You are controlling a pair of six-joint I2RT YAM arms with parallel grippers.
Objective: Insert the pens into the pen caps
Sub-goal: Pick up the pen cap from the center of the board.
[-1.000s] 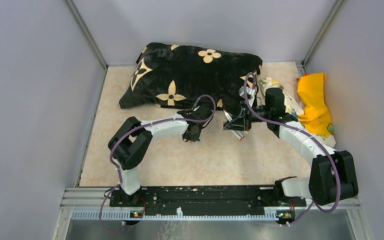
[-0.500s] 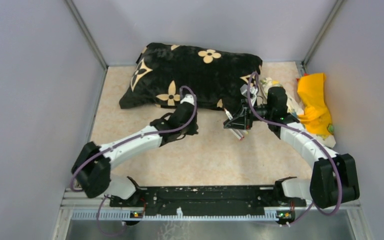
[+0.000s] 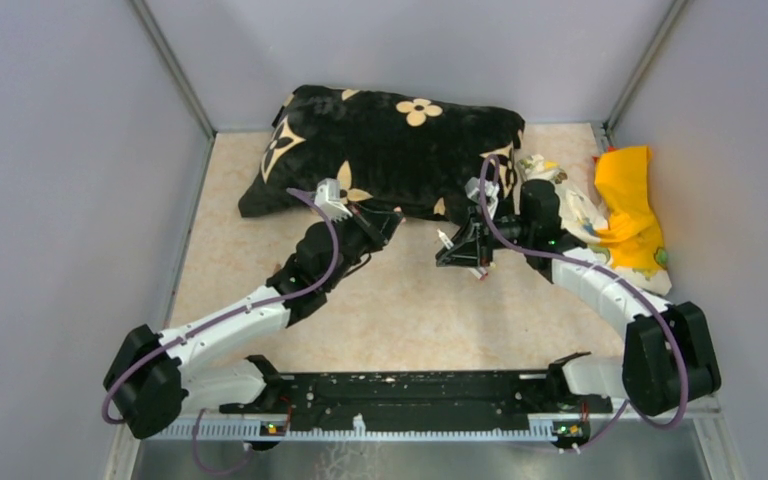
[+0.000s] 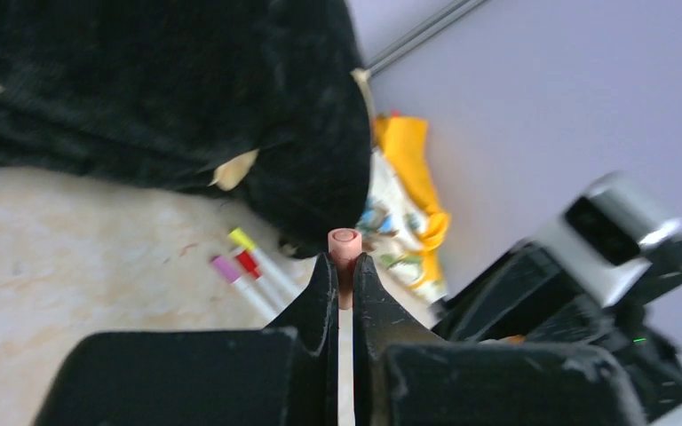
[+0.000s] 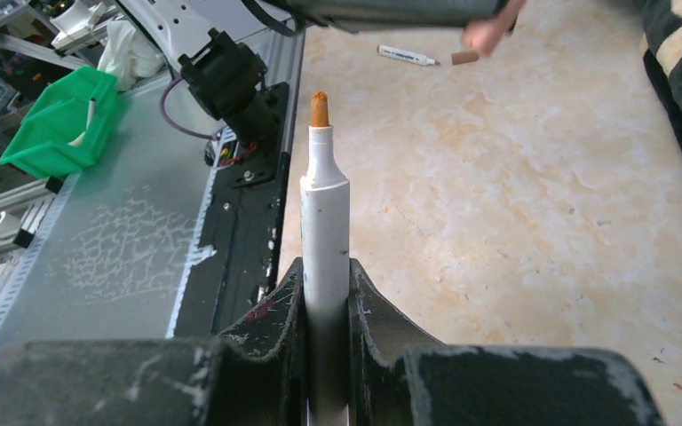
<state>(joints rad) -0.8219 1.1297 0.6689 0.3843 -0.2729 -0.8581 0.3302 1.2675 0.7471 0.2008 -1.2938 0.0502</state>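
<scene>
With the left hand [image 4: 338,271] pinching a pink cap [image 4: 344,241] and the right hand [image 5: 324,288] clamping an orange-tipped pen [image 5: 323,204] above the table [image 3: 410,320] middle, slight misalignment could jam the tip against the cap's rim.

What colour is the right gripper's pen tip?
The tip is orange, clearest in the right wrist view.

Both arms stretch forward. Left gripper [image 3: 390,220] pinches a cap [image 4: 344,240], facing the right gripper [image 3: 452,247], which clamps a pen [image 5: 324,204].
</scene>
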